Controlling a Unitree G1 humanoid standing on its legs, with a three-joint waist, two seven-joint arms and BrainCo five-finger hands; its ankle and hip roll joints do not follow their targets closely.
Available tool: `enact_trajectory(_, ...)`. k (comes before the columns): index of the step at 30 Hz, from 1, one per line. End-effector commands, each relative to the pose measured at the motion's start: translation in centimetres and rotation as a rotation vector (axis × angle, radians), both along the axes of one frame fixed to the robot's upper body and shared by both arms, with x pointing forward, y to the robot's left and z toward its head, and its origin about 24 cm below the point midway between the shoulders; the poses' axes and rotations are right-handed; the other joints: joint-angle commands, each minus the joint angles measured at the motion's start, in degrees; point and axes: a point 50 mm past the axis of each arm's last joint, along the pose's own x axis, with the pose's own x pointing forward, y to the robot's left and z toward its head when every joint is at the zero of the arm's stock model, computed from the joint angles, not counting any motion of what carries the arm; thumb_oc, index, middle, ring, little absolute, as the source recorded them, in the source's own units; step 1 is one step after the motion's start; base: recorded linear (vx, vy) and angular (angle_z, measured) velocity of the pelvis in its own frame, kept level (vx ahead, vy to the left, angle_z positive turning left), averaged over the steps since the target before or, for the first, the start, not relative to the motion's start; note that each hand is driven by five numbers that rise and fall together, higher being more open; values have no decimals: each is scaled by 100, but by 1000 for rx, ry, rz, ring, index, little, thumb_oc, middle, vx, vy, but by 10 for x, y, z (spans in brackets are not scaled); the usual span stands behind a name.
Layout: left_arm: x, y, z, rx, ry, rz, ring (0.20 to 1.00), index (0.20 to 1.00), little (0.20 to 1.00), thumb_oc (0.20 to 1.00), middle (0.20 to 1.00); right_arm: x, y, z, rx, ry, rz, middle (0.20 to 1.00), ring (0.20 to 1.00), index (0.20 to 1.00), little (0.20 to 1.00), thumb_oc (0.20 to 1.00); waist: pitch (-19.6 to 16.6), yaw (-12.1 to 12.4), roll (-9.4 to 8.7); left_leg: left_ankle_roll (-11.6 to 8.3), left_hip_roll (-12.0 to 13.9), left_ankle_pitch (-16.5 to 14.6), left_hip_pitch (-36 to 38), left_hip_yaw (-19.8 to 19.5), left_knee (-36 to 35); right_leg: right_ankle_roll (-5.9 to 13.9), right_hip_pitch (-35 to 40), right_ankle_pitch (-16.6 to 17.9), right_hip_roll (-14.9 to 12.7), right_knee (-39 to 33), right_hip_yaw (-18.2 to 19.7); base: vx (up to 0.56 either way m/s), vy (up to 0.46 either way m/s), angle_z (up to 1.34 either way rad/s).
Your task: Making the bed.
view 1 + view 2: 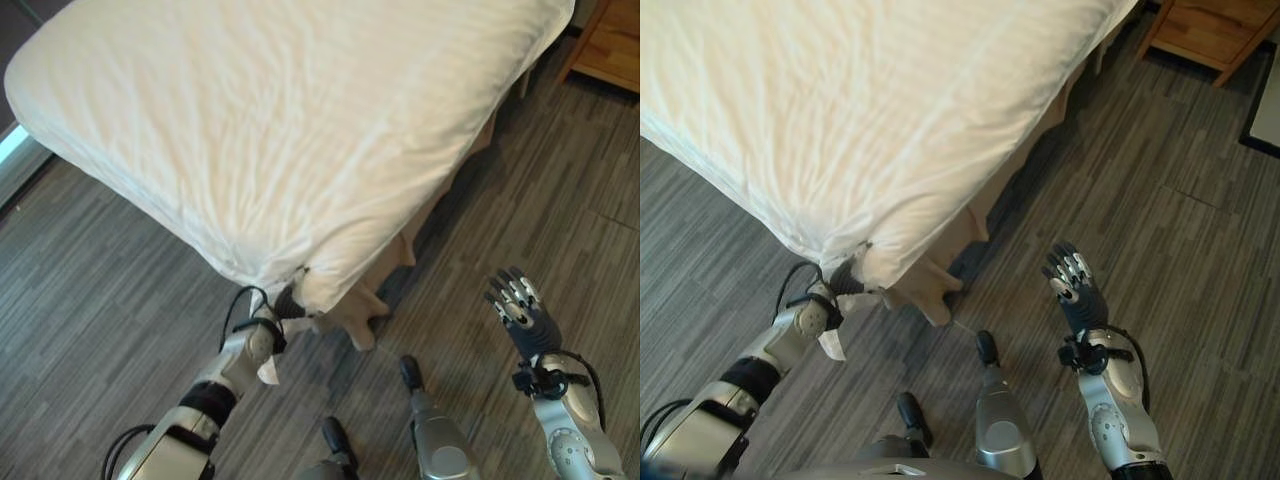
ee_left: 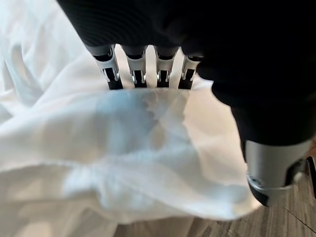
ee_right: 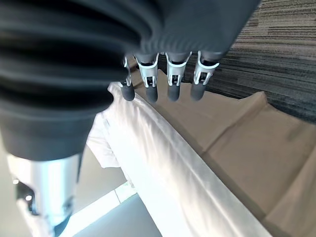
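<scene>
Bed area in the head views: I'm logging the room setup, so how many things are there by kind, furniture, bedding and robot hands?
Furniture: 2, the bed with the beige skirt and the brown wooden cabinet.
Bedding: 1, the white wrinkled sheet.
Robot hands: 2, the left hand at the sheet's corner and the right hand over the floor.
Total: 5.

Silver-grey arms end in hands (image 1: 1080, 290) of silver, dark-tipped fingers (wrists under dark ribbed covers).

Grey wood-patterned floor (image 1: 90, 300) seen around the bed, wooden cabinet (image 1: 1215, 30) set at the far right corner
</scene>
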Motion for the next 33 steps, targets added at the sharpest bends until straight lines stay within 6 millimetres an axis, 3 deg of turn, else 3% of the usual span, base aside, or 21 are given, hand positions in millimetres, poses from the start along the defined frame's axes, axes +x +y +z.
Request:
enact_trajectory(1,-7,13,-41,178,259,77,329,329,329,329,329,11,4,27,35,-155,6,1000,1000,1000,1000,1000,110,-374,-322,56,41,161,144,-217,71,233,-253,127,4,431,79,1,-11,-3)
enact_trajectory(2,-6,11,-43,175,272,89,200,200,200,200,200,12,6,27,37,-159,11,1000,1000,1000,1000,1000,114,-403,-338,45,51,168,135,-193,71,235,-272,137,10,427,87,0,-10,-6)
enact_trajectory(4,-7,4,-48,170,292,95,200,200,200,200,200,13,10,27,42,-157,17,1000,1000,1000,1000,1000,118,-450,-360,32,58,170,127,-158,71,236,-300,148,26,423,112,1,-17,-18)
enact_trajectory(10,-6,-91,-39,165,202,-277,200,200,200,200,200,13,8,26,53,-163,-23,1000,1000,1000,1000,1000,145,-432,-335,35,64,135,142,-226,71,241,-211,138,-1,354,44,14,-16,-1)
enact_trajectory(15,-33,-163,-32,177,212,-657,200,200,200,200,200,15,6,26,65,-158,-46,1000,1000,1000,1000,1000,167,-384,-232,77,41,69,219,-316,71,234,-75,90,-38,331,-18,1,-4,4)
enact_trajectory(22,-59,-212,-14,-34,247,-836,200,200,200,200,200,16,7,27,66,-156,-53,1000,1000,1000,1000,1000,166,-368,-105,115,1,42,273,-396,71,220,41,73,-94,312,-70,-8,5,10)
enact_trajectory(23,-70,-228,-9,-69,267,-908,200,200,200,200,200,17,8,26,72,-146,-60,1000,1000,1000,1000,1000,160,-365,-52,130,-19,34,298,-431,71,218,84,65,-111,306,-105,-8,13,14)
enact_trajectory(26,-75,-235,-12,-70,286,-919,209,209,209,209,209,18,10,24,77,-139,-55,1000,1000,1000,1000,1000,151,-374,-38,138,-24,19,320,-444,71,218,109,58,-120,304,-108,-3,12,8)
enact_trajectory(27,-75,-235,-13,-71,286,-920,329,329,329,329,329,18,10,24,77,-139,-56,1000,1000,1000,1000,1000,151,-374,-36,138,-24,19,321,-444,71,218,110,58,-120,303,-108,-19,7,7)
enact_trajectory(28,-75,-234,-21,-61,312,-884,1000,1000,1000,1000,1000,18,13,24,79,-135,-44,1000,1000,1000,1000,1000,151,-390,-47,140,-32,18,323,-442,71,215,115,57,-128,308,-100,-28,7,5)
enact_trajectory(33,-73,-226,-28,-147,383,-814,1000,1000,1000,1000,1000,19,11,24,61,-130,-49,1000,1000,1000,1000,1000,154,-360,3,142,-47,27,345,-470,71,211,173,60,-155,302,-121,-18,9,-3)
